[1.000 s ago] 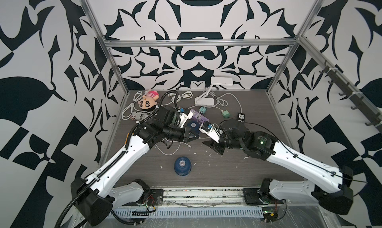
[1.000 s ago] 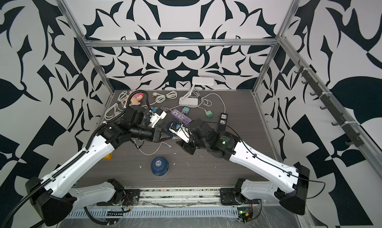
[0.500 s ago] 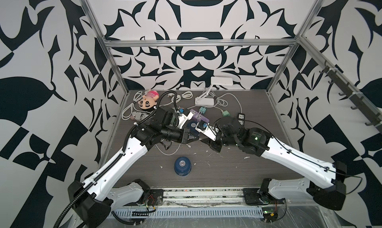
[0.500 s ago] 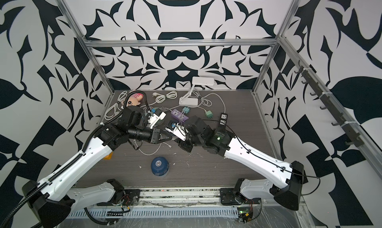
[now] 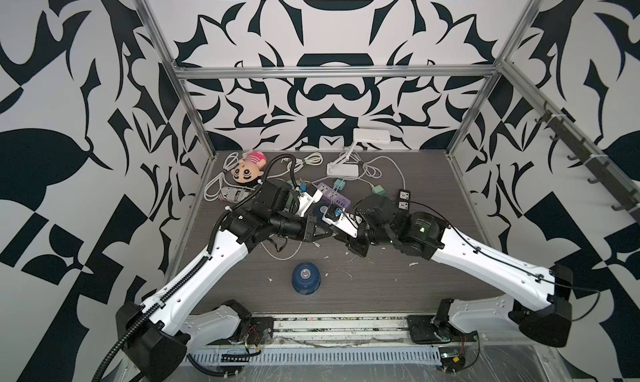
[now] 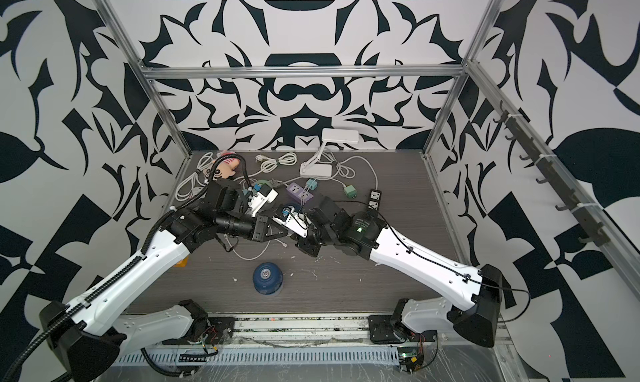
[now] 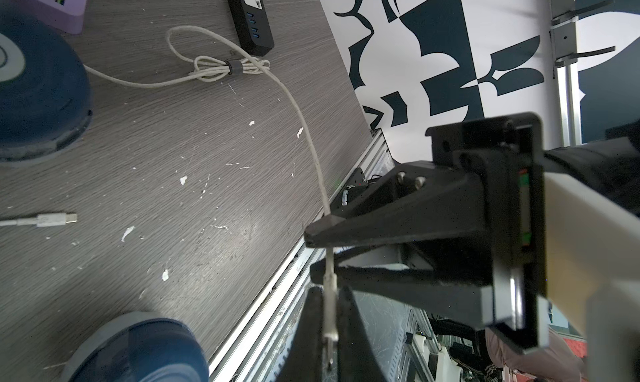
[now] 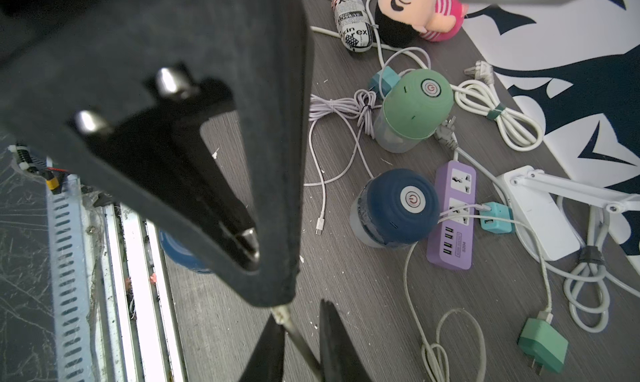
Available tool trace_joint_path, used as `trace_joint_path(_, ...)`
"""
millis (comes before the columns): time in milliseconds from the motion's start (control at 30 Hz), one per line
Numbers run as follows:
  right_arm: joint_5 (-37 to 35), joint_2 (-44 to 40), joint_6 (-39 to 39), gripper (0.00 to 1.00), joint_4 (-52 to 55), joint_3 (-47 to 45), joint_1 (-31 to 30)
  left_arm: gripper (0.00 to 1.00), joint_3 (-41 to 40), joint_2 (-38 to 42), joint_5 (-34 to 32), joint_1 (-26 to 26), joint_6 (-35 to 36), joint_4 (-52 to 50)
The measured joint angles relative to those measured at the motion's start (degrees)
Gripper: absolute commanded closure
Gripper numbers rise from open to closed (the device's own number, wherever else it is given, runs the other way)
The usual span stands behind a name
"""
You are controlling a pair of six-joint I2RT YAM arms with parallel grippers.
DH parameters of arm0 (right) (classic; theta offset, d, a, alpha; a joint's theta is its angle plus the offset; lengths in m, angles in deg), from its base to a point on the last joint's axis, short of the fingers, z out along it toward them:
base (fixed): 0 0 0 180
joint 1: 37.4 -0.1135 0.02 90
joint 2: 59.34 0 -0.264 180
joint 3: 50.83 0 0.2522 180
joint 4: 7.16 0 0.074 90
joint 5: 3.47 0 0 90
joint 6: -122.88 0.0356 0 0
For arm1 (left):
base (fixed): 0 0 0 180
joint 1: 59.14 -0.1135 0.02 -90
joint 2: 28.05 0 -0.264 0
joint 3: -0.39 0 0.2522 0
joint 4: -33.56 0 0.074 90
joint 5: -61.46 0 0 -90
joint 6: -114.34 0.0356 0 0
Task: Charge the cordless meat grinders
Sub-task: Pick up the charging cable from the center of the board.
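Holding the white cable [image 7: 321, 189]: left gripper [image 7: 328, 290], jaws clamped on its plug end.
Right gripper [image 8: 301, 314]: tip to tip with the left one, jaws a little apart, cable running between them, not pinched.
Near navy grinder [image 5: 306, 279]: upright, 6 o'clock from the grippers, well apart.
Far navy grinder [image 8: 394, 207]: upright, 12 o'clock from the grippers, purple power strip [image 8: 450, 217] just beside it at 1 o'clock.
Mint grinder [image 8: 414, 110]: upright between the far navy grinder and the plush doll [image 8: 415, 9].

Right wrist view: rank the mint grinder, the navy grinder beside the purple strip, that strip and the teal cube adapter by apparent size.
Largest: navy grinder and mint grinder, which look alike, so unranked.
Next: purple strip.
Smallest: teal cube adapter.
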Motion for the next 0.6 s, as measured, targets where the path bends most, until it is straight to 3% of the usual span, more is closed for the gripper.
trace_joint_path(333,0.0,0.8,0.0,0.7,0.5,0.7,-1.1,1.0,-0.5,-0.8,2.0,0.0,-0.2,0.2)
trace_joint_path(600,0.5,0.8,0.0,0.74,-0.6,0.8,-1.8,1.0,-0.5,-1.3,3.1,0.0,-0.4,0.7)
